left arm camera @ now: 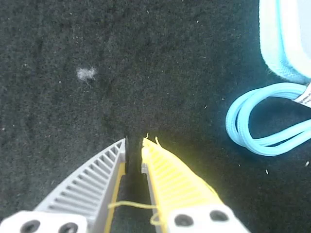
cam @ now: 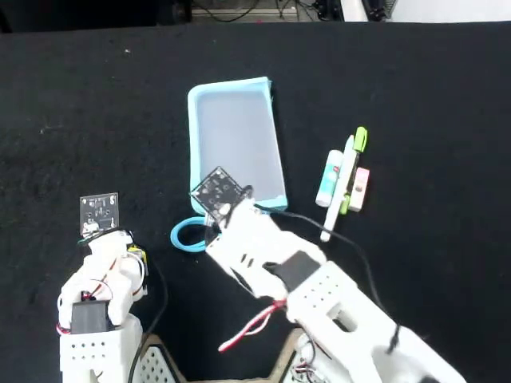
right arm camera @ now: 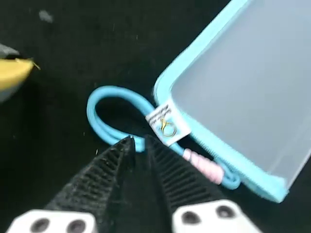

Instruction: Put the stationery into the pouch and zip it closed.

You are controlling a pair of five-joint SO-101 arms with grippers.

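Black cloth covers the table [cam: 415, 80]. The pale blue pouch [cam: 235, 140] lies flat in the middle of it, its long axis running away from the arms and its near short end towards them.

The right arm reaches in from the near right, and the right gripper [right arm camera: 140, 143] sits at the pouch's near corner. Its jaws are drawn almost together with only a thin slit between them. The tips are in the air above the cord, and nothing is clearly pinched.

The left gripper [left arm camera: 133, 143] hovers over bare cloth to the left, well apart from the pouch. Its jaws are likewise closed to a narrow gap, with nothing between them.

All the stationery [cam: 343, 171], a small bundle of pens and markers, is still outside the pouch. It lies on the cloth to the right of the pouch, roughly parallel to its long side, and much nearer the right arm than the left.

The blue cord loop [right arm camera: 114, 91] trails from the near corner towards the arms.

The pink zip pull [right arm camera: 201, 162] sits just beside the right jaws, slightly off to one side of them along the pouch's edge. The opening move probably depends on closing that small sideways offset and then drawing the pull along the long edge.
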